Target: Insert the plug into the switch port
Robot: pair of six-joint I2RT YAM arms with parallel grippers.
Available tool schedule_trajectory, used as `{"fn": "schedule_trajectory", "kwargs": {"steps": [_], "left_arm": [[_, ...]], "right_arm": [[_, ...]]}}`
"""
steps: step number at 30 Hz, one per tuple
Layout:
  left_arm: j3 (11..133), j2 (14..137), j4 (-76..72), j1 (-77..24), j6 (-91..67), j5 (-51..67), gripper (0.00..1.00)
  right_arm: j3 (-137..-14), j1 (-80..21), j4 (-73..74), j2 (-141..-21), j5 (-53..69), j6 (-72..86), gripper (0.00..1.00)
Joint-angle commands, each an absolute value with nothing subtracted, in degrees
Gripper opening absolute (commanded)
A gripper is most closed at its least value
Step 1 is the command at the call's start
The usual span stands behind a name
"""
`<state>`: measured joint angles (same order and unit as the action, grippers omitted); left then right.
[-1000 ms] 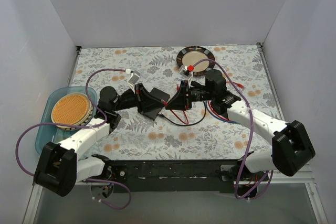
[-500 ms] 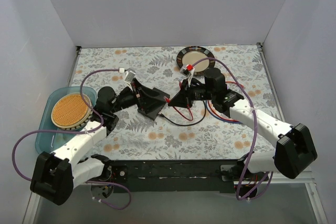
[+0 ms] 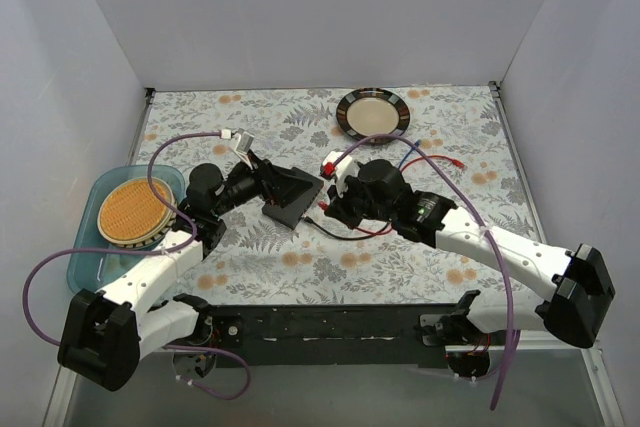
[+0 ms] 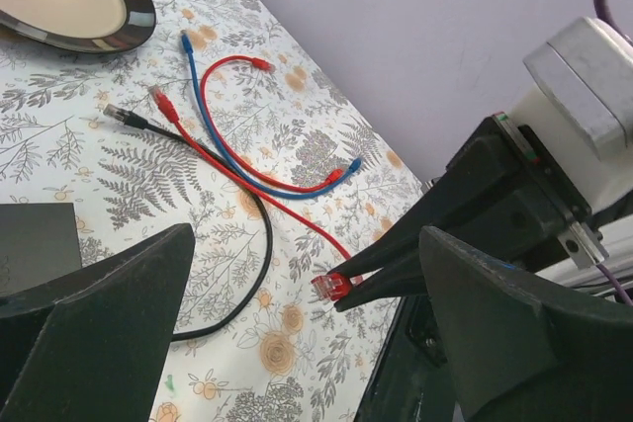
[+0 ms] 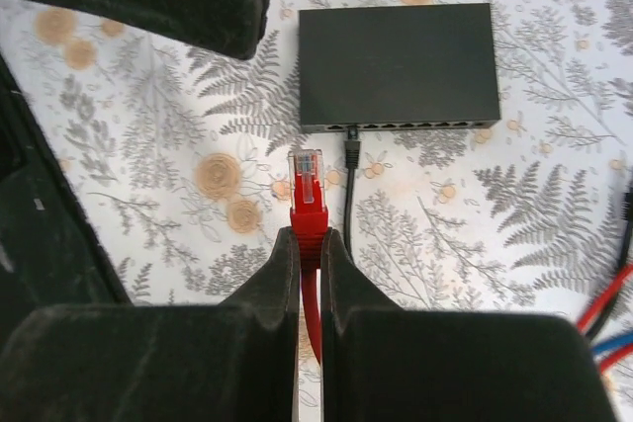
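Note:
The switch is a flat black box lying on the flowered cloth, and its row of switch ports faces my right wrist camera. A black cable sits in a port near the left end. My right gripper is shut on the red plug, whose clear tip points at the port row a short way off. That plug also shows in the left wrist view, pinched at the right fingertips. My left gripper stands wide open with nothing in it, over the switch beside the right gripper.
A dark-rimmed plate sits at the back. Loose red and blue cables lie right of the switch. A blue tray holding an orange disc stands at the left. White walls close in three sides.
My left gripper has opened. My right arm turned its gripper and came down a little with the red plug, ending in front of the switch's port row.

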<state>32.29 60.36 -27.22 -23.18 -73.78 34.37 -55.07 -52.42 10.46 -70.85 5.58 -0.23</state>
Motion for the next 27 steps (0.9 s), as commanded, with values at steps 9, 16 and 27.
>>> {"fn": "schedule_trajectory", "kwargs": {"steps": [9, 16, 27], "left_arm": [[33.0, 60.2, -27.2, -23.2, -72.6, 33.5, 0.98], [33.0, 59.9, -25.8, -23.2, -71.5, 32.5, 0.98], [35.8, 66.8, -12.3, -22.9, -68.1, 18.8, 0.98]], "right_arm": [[-50.4, -58.7, 6.0, -62.9, -14.0, -7.4, 0.01], [-50.4, -58.7, 6.8, -66.1, -16.4, -5.9, 0.01], [-62.1, -54.9, 14.9, -91.0, -9.4, -0.4, 0.01]]}}
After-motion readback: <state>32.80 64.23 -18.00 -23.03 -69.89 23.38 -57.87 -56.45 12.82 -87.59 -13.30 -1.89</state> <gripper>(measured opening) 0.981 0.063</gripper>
